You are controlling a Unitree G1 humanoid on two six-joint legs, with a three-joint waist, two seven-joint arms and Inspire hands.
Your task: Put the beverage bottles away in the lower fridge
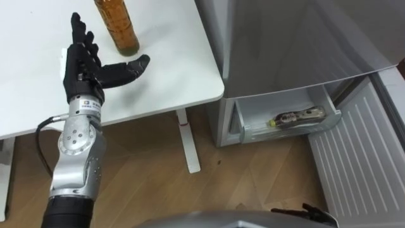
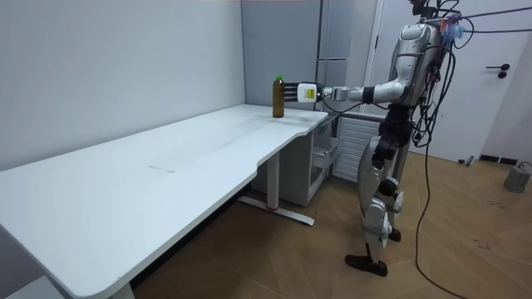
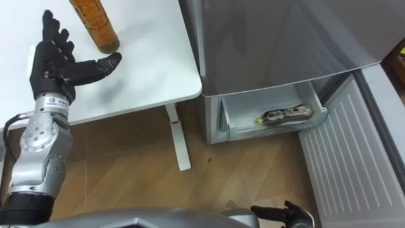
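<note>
Right hand [image 3: 281, 213]: low near the body; fingers open. Left hand [image 1: 82, 63]: spread open, empty, beside upright bottle [image 1: 117, 25] on table [image 1: 171, 69]. Second bottle [image 1: 302, 116] lies in fridge drawer [image 1: 259, 107].

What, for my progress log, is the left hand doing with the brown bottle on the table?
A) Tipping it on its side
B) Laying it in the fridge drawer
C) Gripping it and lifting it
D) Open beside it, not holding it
D: the left hand is over the table with straight fingers, the thumb reaching toward the base of the upright bottle, and nothing is curled round it.
</note>
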